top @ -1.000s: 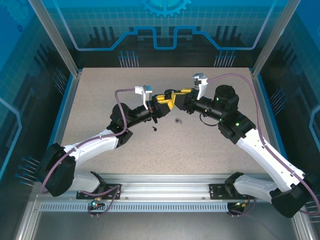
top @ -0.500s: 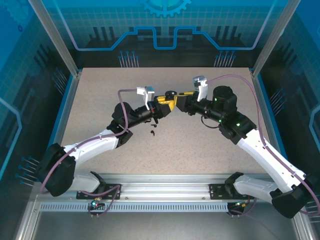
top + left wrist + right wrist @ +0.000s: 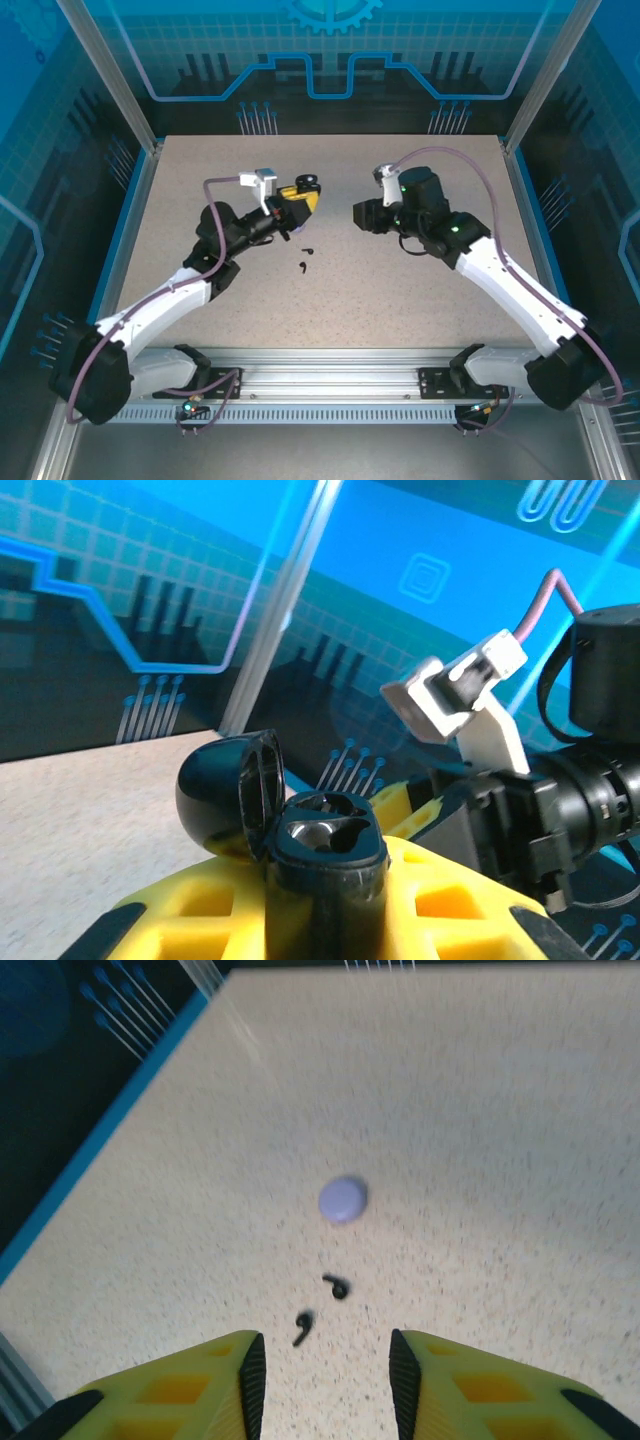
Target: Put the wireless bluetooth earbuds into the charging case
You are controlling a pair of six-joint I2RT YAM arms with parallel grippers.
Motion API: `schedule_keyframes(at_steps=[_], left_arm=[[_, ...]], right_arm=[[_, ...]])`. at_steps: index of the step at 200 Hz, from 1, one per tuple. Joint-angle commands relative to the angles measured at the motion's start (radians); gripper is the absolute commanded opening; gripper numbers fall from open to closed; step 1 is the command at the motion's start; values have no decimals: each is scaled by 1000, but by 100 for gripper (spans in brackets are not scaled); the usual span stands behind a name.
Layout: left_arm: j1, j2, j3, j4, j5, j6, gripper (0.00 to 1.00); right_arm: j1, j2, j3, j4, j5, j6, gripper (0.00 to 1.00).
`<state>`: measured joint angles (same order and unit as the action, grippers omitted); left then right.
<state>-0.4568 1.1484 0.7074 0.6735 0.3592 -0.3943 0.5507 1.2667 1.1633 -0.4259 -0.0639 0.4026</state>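
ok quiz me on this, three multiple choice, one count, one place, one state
1. How many black earbuds lie on the table? A one, B two, C four
2. Where is the black charging case? A flat on the table, B in the left fingers, C on a shelf
3. The case's lid is: A open, B shut, C missing
Key: B, two separate buds lie on the table; B, the yellow fingers clamp its body; A, it is tipped back, showing empty wells.
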Motion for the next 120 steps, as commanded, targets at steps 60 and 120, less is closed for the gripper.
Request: schedule_keyframes(at_steps=[60,120], left_arm=[[132,-205,-138,-121,49,-10,6],[141,-249,-164,-133,58,7,7]], right_arm=[[149,437,105,-28,-18,61,39],[247,719,346,-139,78,112,38]])
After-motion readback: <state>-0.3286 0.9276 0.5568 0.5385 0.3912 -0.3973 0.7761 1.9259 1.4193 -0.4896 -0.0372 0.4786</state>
